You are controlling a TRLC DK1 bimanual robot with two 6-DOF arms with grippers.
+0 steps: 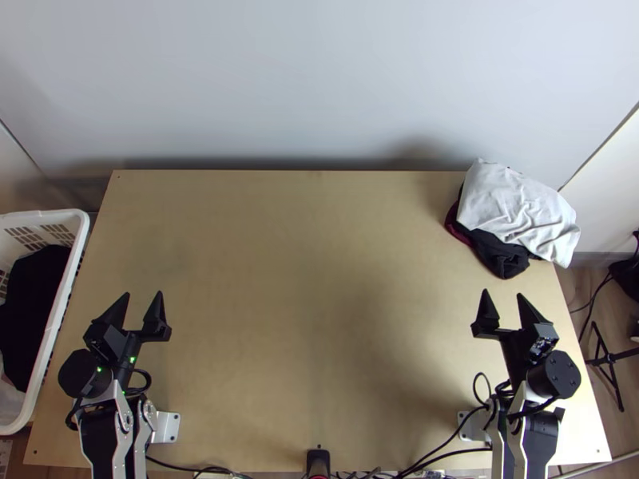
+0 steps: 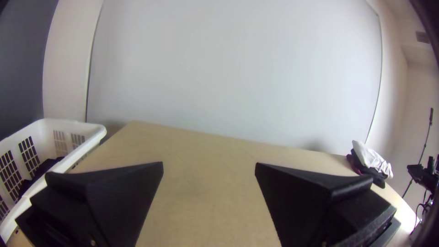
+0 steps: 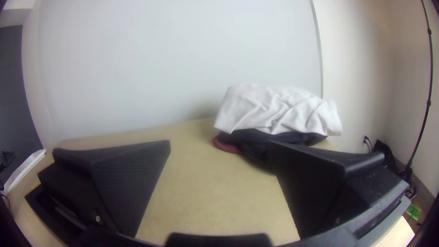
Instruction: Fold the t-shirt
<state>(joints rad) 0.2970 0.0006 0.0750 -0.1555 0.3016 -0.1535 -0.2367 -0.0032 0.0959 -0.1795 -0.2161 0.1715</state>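
In the top view a pile lies at the table's far right corner: a bunched white cloth (image 1: 515, 209) rests over dark cloth (image 1: 499, 254) and a dark red one (image 1: 455, 226). My left gripper (image 1: 142, 307) stands open near the table's left edge, far from the pile. Nearer to it, on the right side, my right gripper (image 1: 503, 303) is open too, nothing between its fingers. The left wrist view has the left gripper (image 2: 209, 167) apart from the distant white cloth (image 2: 370, 159). In the right wrist view the white cloth (image 3: 279, 110) lies beyond the right gripper (image 3: 219, 146).
A white basket (image 1: 60, 319) with dark cloth inside stands at the table's left side. Bare wood of the table (image 1: 303, 279) stretches between the arms. Behind the table rises a pale wall (image 1: 319, 80). Cables run along the near edge.
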